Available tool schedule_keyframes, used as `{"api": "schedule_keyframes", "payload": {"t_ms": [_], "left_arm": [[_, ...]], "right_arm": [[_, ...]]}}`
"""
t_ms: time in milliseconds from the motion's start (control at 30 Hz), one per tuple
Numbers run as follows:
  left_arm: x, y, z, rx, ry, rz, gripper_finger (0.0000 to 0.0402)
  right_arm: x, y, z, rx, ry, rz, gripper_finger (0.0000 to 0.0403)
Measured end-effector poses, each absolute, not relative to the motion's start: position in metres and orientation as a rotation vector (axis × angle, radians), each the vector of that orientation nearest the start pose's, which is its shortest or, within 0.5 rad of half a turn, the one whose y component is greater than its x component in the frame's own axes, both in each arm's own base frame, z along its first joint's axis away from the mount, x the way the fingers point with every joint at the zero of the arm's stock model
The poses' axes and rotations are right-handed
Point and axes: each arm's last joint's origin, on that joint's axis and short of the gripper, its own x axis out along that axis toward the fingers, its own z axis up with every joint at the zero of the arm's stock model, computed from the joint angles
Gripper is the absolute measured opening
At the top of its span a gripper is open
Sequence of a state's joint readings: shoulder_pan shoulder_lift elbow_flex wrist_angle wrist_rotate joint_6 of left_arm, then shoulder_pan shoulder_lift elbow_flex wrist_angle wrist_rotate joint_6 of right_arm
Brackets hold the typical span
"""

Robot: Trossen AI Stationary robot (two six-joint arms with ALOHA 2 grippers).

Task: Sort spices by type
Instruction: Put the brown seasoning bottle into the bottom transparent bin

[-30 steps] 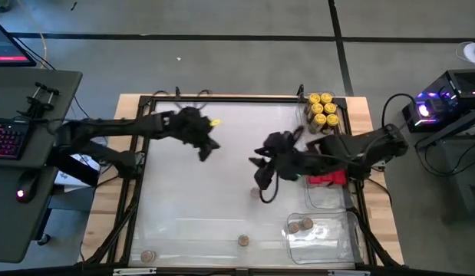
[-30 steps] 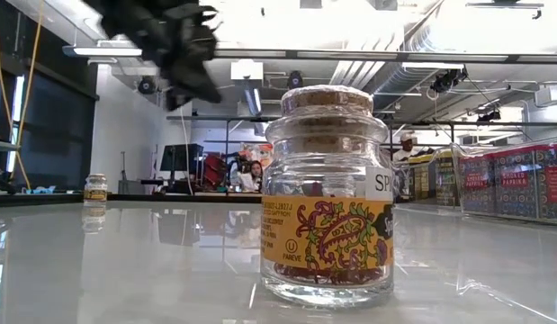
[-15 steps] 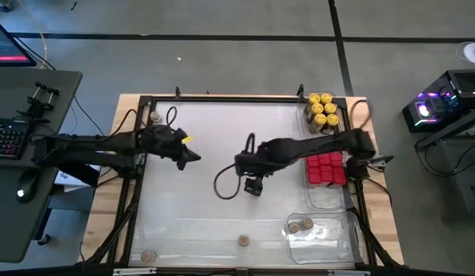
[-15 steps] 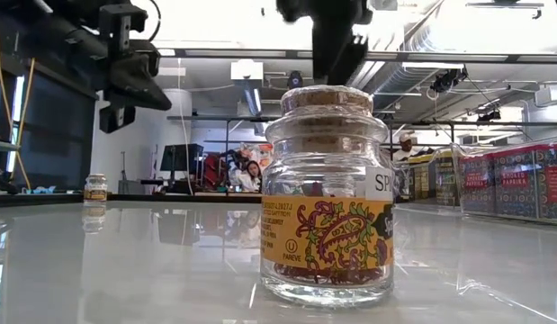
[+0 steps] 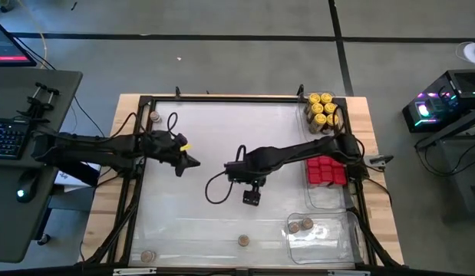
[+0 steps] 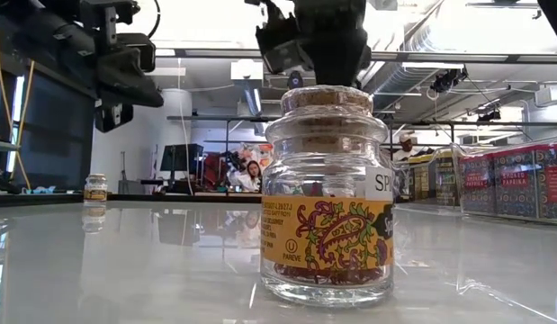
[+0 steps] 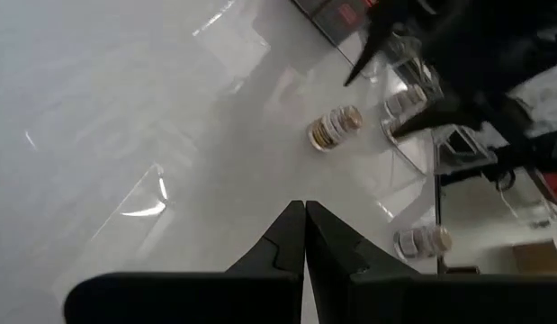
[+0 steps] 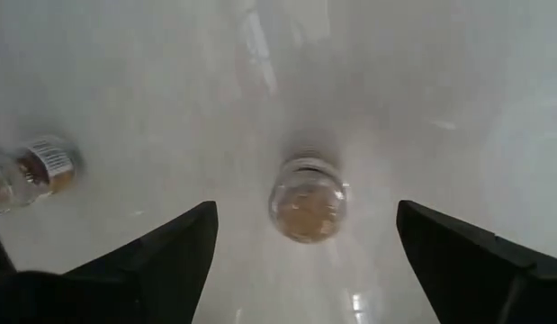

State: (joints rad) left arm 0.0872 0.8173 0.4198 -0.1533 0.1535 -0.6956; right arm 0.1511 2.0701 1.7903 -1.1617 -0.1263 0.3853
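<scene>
Lowered since the earlier frame over mid-tabletop [image 5: 214, 222], right tool [image 5: 251, 198] now spread wide and empty, poised above a cork-topped jar [image 8: 307, 199] standing upright near the middle. Parked at 9 o'clock, left tool [image 5: 192, 162], clenched on nothing; yellow-lidded jars [image 5: 323, 110] grouped at 1 o'clock.

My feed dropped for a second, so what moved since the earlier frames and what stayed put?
The right end effector came down over the table's middle, opened wide, and now hangs above a cork-topped jar, not gripping it. The left end effector, shut, pulled back toward its own side. The yellow-lidded jars, tins and tray jars stayed put.
</scene>
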Motion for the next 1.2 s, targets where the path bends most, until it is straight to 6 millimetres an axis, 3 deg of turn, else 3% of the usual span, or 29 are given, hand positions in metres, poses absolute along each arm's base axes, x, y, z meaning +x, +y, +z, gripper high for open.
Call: {"api": "schedule_keyframes", "payload": {"t_ms": [167, 700, 1200], "left_arm": [[0.170, 0.006, 0.206, -0.726, 0.574, 0.065, 0.0000], [0.170, 0.005, 0.206, -0.681, 0.578, 0.045, 0.0000], [0.170, 0.006, 0.206, -0.667, 0.571, 0.062, 0.0000]], "right_arm": [[0.397, 0.071, 0.207, 0.300, 1.534, -0.069, 0.0336], [0.387, 0.087, 0.163, 0.327, 1.465, -0.221, 0.0336], [0.388, 0.092, 0.163, 0.220, 1.394, -0.278, 0.0333]]}}
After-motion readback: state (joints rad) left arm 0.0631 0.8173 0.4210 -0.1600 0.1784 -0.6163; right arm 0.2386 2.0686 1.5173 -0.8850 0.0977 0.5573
